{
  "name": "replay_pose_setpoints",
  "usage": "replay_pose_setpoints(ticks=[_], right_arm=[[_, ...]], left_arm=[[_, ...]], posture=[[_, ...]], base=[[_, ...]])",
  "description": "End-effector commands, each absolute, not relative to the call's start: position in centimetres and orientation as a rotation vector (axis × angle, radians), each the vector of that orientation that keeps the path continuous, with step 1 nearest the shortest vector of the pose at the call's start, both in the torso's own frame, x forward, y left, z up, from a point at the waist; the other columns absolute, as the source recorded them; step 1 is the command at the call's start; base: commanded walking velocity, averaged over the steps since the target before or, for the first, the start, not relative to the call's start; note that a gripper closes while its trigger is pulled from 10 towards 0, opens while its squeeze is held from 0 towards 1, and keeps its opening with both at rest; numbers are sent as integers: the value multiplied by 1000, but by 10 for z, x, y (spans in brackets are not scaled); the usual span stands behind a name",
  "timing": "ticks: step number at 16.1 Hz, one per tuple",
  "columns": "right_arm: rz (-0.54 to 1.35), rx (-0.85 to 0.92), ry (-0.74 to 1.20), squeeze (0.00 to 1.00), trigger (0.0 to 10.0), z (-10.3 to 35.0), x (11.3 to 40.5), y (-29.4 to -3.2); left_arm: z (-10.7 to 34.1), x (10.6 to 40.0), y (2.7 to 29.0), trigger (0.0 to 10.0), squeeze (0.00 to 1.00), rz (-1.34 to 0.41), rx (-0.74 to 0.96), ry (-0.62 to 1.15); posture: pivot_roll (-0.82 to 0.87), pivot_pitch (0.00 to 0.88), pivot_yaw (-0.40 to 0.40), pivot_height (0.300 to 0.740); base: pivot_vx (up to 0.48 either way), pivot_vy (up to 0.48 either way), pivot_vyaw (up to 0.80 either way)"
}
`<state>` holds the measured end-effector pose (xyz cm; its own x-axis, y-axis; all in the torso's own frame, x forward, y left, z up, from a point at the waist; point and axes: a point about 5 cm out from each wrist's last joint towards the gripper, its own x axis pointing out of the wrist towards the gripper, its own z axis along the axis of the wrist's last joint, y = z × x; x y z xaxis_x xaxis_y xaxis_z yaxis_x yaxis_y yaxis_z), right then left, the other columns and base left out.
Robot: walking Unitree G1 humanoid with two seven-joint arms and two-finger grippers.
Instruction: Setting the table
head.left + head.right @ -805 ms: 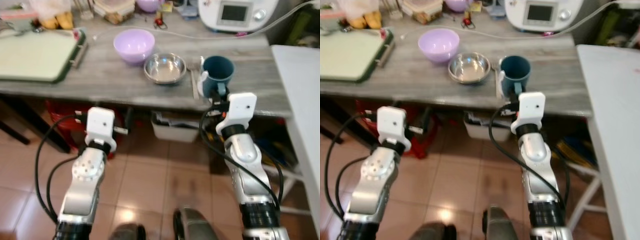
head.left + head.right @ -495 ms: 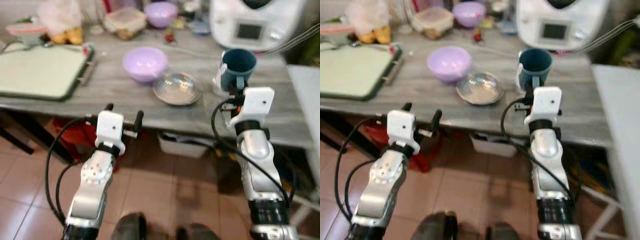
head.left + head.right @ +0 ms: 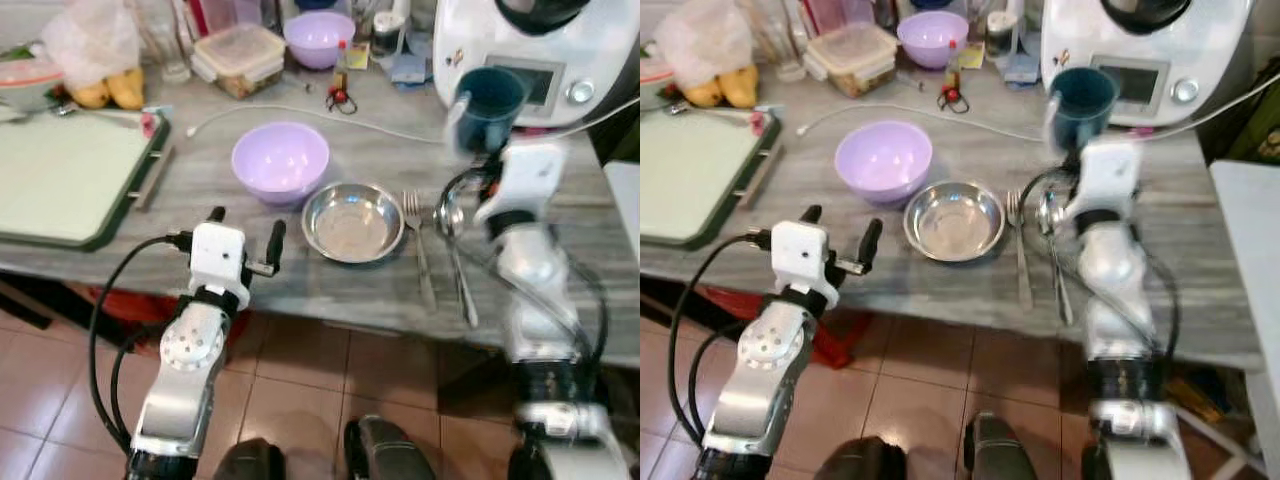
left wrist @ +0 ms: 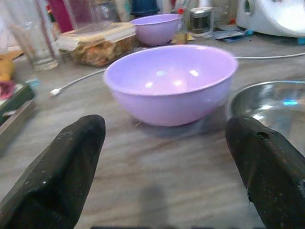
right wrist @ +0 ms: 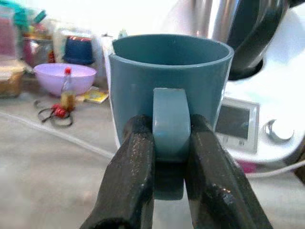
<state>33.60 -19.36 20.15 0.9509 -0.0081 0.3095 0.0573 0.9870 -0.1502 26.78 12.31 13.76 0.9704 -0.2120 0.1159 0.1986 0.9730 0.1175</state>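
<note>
Right end effector (image 5: 169,167) pinches the mug (image 5: 167,81) by its handle, upright for carrying. Left end effector (image 4: 167,162) gapes wide, bowl (image 4: 171,81) just ahead, ready to grasp.

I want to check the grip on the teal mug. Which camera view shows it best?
The right wrist view: the teal mug is close and sharp, upright, its handle pinched between the right gripper fingers. Both eye views show the mug smaller and blurred, held above the table before the white appliance.
</note>
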Motion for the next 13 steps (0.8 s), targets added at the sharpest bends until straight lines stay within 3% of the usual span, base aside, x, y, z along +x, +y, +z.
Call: replay_pose_setpoints(ticks=[1, 6, 13], right_arm=[[28, -130, -307, 0, 10000, 201, 341, -185], [208, -70, -290, 0, 10000, 198, 354, -175], [176, -107, -200, 0, 10000, 183, 369, -190]], left_arm=[[135, 264, 130, 10000, 0, -188, 115, -117], [132, 259, 138, 10000, 0, -159, 125, -94], [132, 251, 146, 10000, 0, -151, 126, -66]], posture=[[1, 162, 33, 740], [20, 178, 38, 740], [55, 209, 47, 740]], base=[[0, 0, 0], [0, 0, 0], [0, 0, 0]])
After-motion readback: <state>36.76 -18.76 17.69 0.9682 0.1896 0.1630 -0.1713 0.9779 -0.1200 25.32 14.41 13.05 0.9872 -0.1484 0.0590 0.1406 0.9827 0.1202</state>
